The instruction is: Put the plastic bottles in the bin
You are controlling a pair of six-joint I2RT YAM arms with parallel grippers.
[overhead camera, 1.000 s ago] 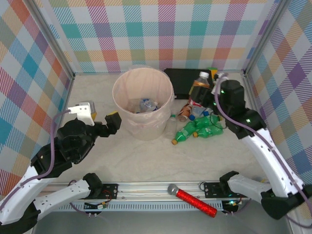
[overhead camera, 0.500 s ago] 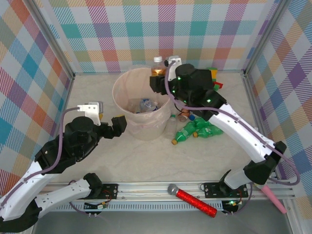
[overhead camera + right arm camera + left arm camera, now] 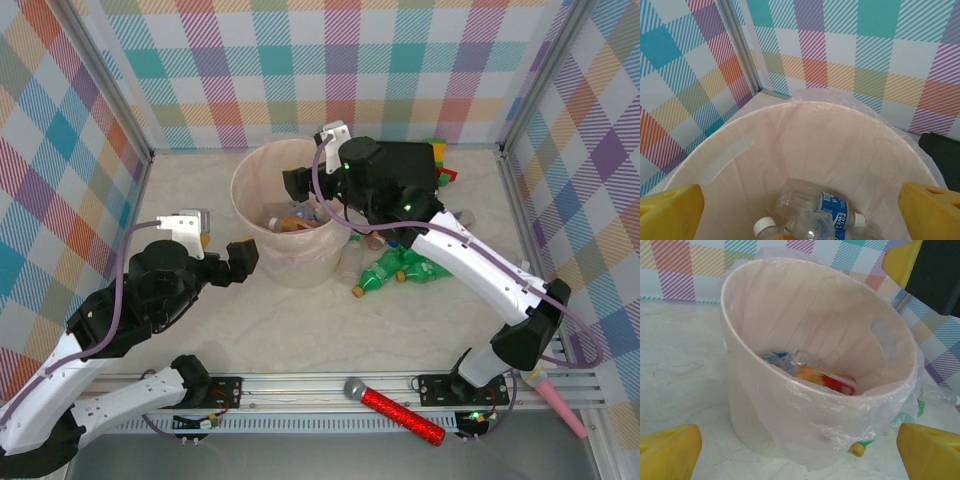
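Step in hand read as the drop-off end of a cycle: your right gripper [image 3: 298, 188] hung over the mouth of the bin [image 3: 262, 250], jaws spread wide, nothing between them. Your left gripper [image 3: 222, 250] sat just beside the bin's left wall, also wide and empty.

In the bin: a clear bottle with a blue label [image 3: 832, 205] and a brown bottle with an orange label [image 3: 825, 380] lay on their sides among other clear ones.

Left to do: the green bottles [image 3: 410, 265] were heaped on the table [image 3: 300, 330] just right of the bin, and a clear bottle [image 3: 349, 258] lay against its wall.

My read on the next move: lift the right arm clear of the rim, swing it right to the heap, come down on one bottle across its body. They overlapped, so picking the outermost one first looked safest.

Materials:
- Bin: thin pale pink-cream wall, round, slot handles, crinkly film liner [image 3: 880, 405] draped over the rim. Probably light, so a rim knock could shift it.
- Bottles: small, smooth, round plastic. Likely to roll or squash under a hard pinch.
- Table: matte and marbled.

The red glittery microphone [image 3: 395, 405] and the pink microphone [image 3: 560, 405] lay at the near edge. Neither is for the bin.
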